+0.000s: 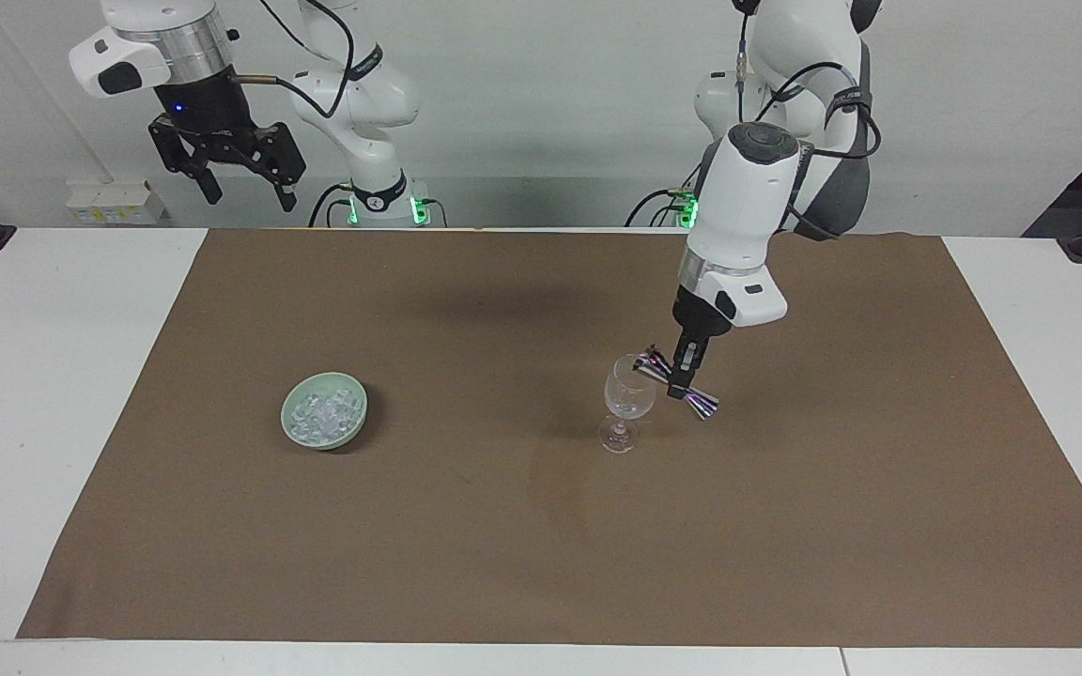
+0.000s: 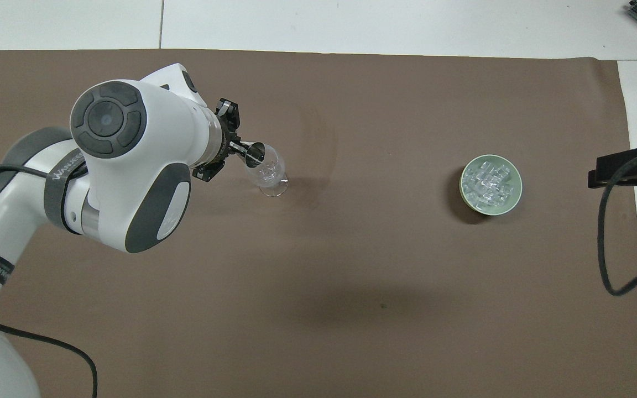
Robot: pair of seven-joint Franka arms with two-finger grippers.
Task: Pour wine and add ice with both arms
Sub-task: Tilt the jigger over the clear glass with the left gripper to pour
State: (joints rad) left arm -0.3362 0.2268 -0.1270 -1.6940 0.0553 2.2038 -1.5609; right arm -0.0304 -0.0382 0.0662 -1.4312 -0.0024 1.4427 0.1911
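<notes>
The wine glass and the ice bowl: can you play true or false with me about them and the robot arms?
1. The wine glass stands upright on the brown mat. True.
2. The ice is piled in the glass. False: it fills the green bowl.
3. The left gripper holds a shiny little measuring cup tipped over the glass. True.
4. The right gripper is down by the bowl. False: it waits high up with open jaws.
5. The bowl touches the glass. False: they sit well apart.
</notes>
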